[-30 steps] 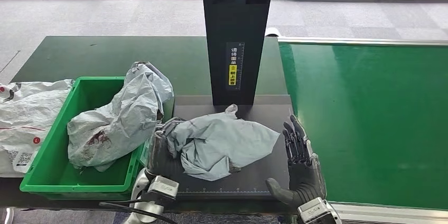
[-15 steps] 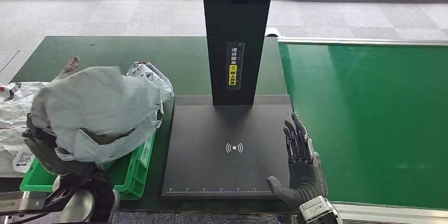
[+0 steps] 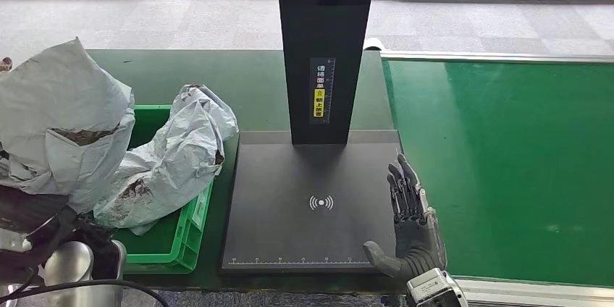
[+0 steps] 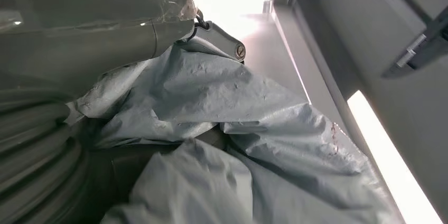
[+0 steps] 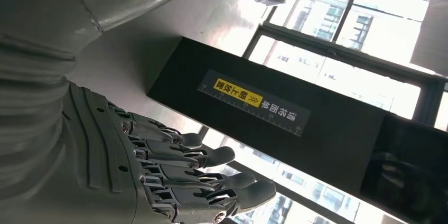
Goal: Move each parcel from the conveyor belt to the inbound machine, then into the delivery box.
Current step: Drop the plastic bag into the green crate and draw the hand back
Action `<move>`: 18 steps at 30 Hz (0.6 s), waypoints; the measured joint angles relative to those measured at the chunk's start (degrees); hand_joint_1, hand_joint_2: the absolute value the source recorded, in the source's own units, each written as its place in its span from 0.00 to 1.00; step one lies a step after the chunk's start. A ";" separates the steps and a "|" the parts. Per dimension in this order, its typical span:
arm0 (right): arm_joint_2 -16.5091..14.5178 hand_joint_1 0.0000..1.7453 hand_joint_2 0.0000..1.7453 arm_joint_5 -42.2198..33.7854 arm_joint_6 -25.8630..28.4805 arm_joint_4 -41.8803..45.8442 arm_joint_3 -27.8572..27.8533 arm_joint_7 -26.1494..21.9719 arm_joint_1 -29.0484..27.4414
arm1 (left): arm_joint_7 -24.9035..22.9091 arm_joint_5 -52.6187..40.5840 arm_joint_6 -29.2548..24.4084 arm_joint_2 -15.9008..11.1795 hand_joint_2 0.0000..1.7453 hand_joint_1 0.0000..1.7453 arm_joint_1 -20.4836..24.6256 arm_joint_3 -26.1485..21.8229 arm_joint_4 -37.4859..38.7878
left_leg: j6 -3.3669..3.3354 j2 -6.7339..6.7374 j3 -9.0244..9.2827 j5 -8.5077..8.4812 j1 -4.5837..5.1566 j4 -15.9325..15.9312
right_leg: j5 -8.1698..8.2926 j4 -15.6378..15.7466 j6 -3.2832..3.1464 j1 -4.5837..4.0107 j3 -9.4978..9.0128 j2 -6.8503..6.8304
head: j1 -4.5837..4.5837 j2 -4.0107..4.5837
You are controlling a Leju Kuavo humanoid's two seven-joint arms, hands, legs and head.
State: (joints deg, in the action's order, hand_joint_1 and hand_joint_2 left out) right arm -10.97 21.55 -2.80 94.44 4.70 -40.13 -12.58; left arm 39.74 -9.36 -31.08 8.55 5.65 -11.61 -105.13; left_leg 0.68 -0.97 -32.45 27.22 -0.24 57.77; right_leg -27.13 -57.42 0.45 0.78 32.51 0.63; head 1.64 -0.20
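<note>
My left hand (image 3: 29, 209) grasps a crumpled grey parcel bag (image 3: 61, 122), raised at the near left above the left end of the green delivery box (image 3: 184, 231). A second grey parcel bag (image 3: 174, 158) lies in that box, draped over its right wall. My right hand (image 3: 409, 220) is released, fingers straight and apart, standing at the right edge of the black inbound machine's scanning plate (image 3: 311, 202). The machine's column (image 3: 326, 46) rises at the far side. The green conveyor belt (image 3: 507, 162) lies to the right.
</note>
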 joint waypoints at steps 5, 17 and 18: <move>-0.45 0.00 1.00 1.00 -0.22 0.00 -0.01 0.00 -0.15 | -5.93 -11.92 -1.77 -0.54 1.00 1.00 4.37 -4.43 11.78 | 0.01 -0.01 0.03 -0.04 0.00 0.00 | 0.01 0.01 -0.01 0.00 -0.02 -0.03 | 0.00 0.00; -0.97 0.00 1.00 1.72 -1.06 0.00 -0.24 0.01 -0.40 | -12.27 -23.10 -0.57 -1.95 1.00 0.63 13.31 -5.72 36.16 | 0.02 -0.16 0.23 -0.09 0.08 -0.03 | 0.02 0.01 -0.01 0.08 -0.28 -0.16 | -0.02 0.00; -1.00 0.00 1.00 1.74 -1.10 0.00 -0.24 0.01 -0.39 | -12.04 -22.76 0.07 -1.95 1.00 0.38 13.72 -5.72 37.00 | 0.01 -0.15 0.26 -0.09 0.08 -0.04 | 0.01 0.01 -0.02 0.08 -0.31 -0.17 | -0.02 0.00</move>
State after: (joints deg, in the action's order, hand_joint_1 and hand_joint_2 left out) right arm -11.97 23.29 -3.90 94.44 4.46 -40.12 -12.97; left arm 27.71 -32.11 -31.01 6.60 19.37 -17.33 -68.13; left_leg 0.69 -1.12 -32.19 27.13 -0.16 57.74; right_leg -27.12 -57.42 0.44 0.86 32.20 0.46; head 1.62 -0.20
